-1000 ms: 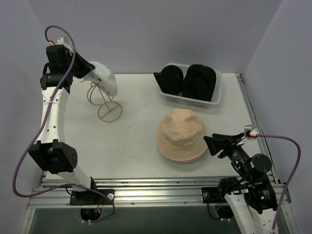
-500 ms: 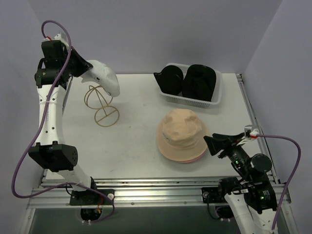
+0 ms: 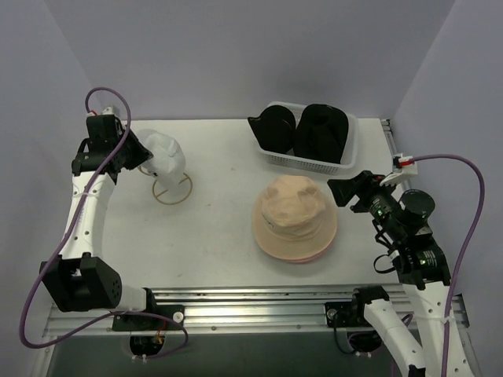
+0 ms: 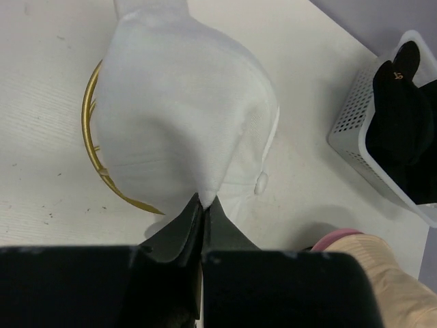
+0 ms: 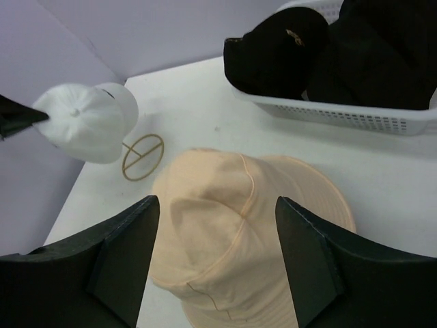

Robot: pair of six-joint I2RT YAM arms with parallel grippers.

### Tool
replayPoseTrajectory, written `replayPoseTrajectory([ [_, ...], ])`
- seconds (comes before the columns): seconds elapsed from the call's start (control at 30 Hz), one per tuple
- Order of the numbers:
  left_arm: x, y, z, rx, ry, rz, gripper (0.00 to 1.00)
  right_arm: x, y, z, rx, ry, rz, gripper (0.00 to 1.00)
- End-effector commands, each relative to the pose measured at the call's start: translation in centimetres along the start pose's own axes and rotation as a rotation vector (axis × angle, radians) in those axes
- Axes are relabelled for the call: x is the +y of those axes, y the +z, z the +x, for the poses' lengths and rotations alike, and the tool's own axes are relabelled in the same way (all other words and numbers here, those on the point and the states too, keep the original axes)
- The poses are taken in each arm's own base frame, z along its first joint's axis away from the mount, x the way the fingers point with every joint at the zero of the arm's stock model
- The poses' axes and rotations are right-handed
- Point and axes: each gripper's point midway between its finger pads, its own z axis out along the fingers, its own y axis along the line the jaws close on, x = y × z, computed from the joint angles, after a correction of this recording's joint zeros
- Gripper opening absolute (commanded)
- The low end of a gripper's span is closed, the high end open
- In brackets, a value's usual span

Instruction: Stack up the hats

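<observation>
Movement: left claw [image 4: 203, 205], clamped on the white cap [image 3: 161, 153], has dipped over the gold stand [image 3: 174, 188] at ten o'clock. Right claw [image 3: 346, 191], wide and empty, has swung up to the tan hat's [image 3: 295, 216] two o'clock. Stacking looks close.

I see a gold wire frame [image 5: 143, 157] standing on the white surface [image 3: 208, 236] at the left; a white mesh basket [image 3: 308, 162] sits far back, well apart.

the top view looks down from above and behind the arm bases over the whole surface [image 3: 220, 228]. the left wrist view sits close above the white cap [image 4: 184, 109]; the right wrist view looks across the tan bucket hat [image 5: 232, 225], sharing that cap and the mesh basket [image 5: 355, 117].
</observation>
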Motion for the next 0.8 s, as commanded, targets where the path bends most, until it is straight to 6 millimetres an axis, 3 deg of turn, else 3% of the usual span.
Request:
replayPoseTrajectory([
  [0.0,-0.3,0.0,-1.4,-0.101,0.013,0.04,0.02,2.4,-0.1,-6.0,-0.155,-0.012,-0.034,0.66],
  [0.17,0.8,0.0,-0.6,-0.099,0.022,0.002,0.02,3.9,3.8,-7.9,-0.133,0.017,-0.056,0.69],
  [0.2,1.1,-0.3,-0.6,-0.109,0.023,-0.012,0.02,4.3,5.3,-8.3,-0.117,0.011,-0.048,0.7],
  [0.27,2.1,-0.3,-0.7,-0.135,0.026,-0.053,0.03,5.4,6.8,-8.0,-0.09,-0.038,-0.039,0.7],
  [0.3,2.6,-0.3,-0.5,-0.137,0.029,-0.07,0.02,6.4,8.5,-6.5,-0.046,-0.066,-0.021,0.71],
  [0.33,3.0,-0.4,-0.6,-0.135,0.015,-0.083,0.02,7.8,8.8,-7.2,-0.057,-0.092,-0.028,0.72],
  [0.37,3.4,-0.5,-1.0,-0.152,0.006,-0.105,0.02,8.2,10.1,-5.8,-0.012,-0.141,-0.013,0.72],
  [0.5,4.0,-0.1,-2.5,-0.175,-0.034,-0.116,0.02,11.6,11.2,-2.9,0.03,-0.193,-0.045,0.73],
  [0.57,4.3,-0.1,-3.7,-0.182,-0.055,-0.117,0.02,12.0,11.6,-1.8,0.035,-0.197,-0.054,0.73],
  [0.77,5.4,1.5,-4.4,-0.146,-0.088,-0.131,0.02,13.1,12.5,-0.1,0.063,-0.193,-0.083,0.73],
])
